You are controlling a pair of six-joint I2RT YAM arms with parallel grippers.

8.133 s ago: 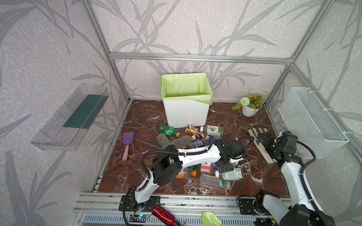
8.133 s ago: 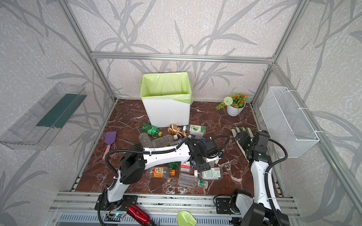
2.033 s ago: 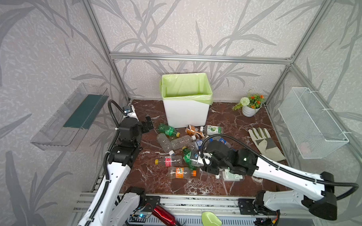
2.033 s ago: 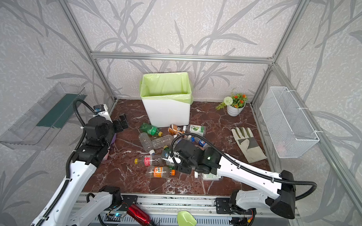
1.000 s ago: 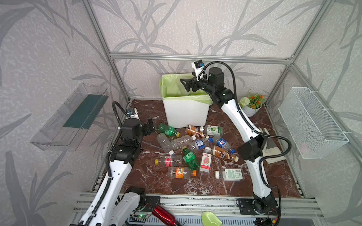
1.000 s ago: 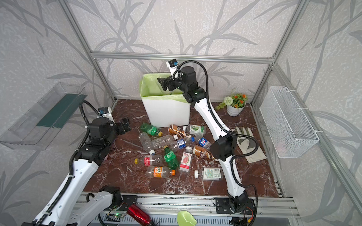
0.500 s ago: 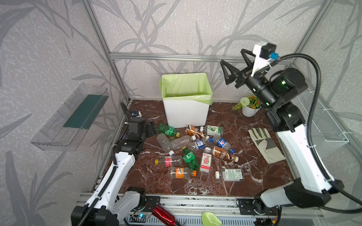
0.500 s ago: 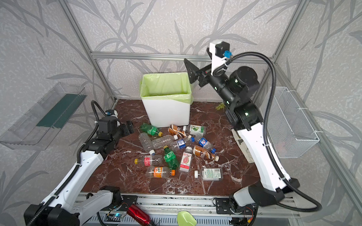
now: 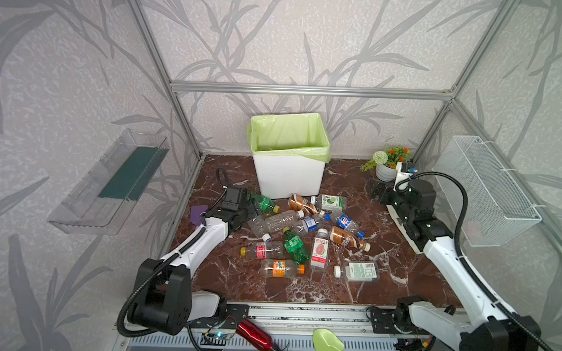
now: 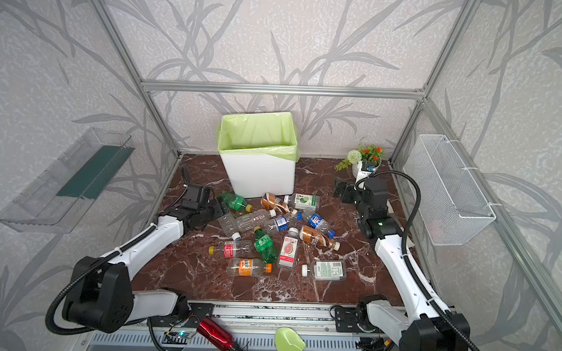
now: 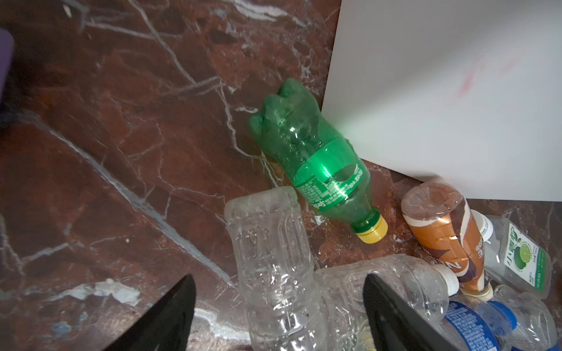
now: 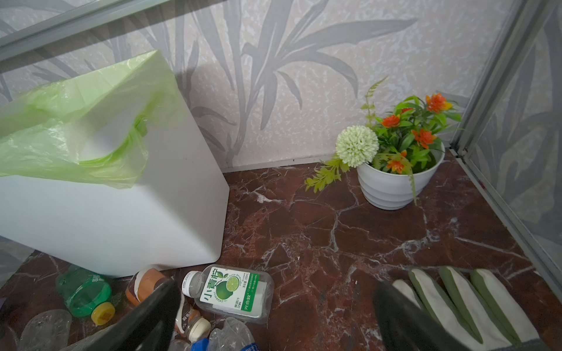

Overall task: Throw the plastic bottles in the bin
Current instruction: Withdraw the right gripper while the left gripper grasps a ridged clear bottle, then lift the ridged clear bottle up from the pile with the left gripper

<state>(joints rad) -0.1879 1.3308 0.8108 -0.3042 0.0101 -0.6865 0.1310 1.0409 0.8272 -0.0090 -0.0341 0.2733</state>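
Observation:
Several plastic bottles (image 9: 303, 235) lie scattered on the marble floor in front of the bin (image 9: 289, 179), a white box with a green bag over its rim. My left gripper (image 11: 278, 276) is open and low at the left end of the pile (image 9: 249, 210). Its fingers straddle a clear bottle (image 11: 273, 258) lying on the floor, with gaps on both sides. Just beyond lies a green bottle (image 11: 316, 161) against the bin wall (image 11: 441, 106). My right gripper (image 12: 276, 284) is open and empty, to the right of the bin (image 9: 377, 191), facing a lime-label bottle (image 12: 231, 291).
A white flower pot (image 9: 386, 172) stands at the back right. A glove (image 12: 465, 301) lies under my right arm. A wire basket (image 9: 485, 190) hangs on the right wall and a clear tray (image 9: 112, 180) on the left. A purple scoop (image 9: 198, 213) lies by my left arm.
My right arm rose from low over the glove to higher up at the back right, near the flower pot. My left gripper reached forward over the clear bottle and its jaws are now closing.

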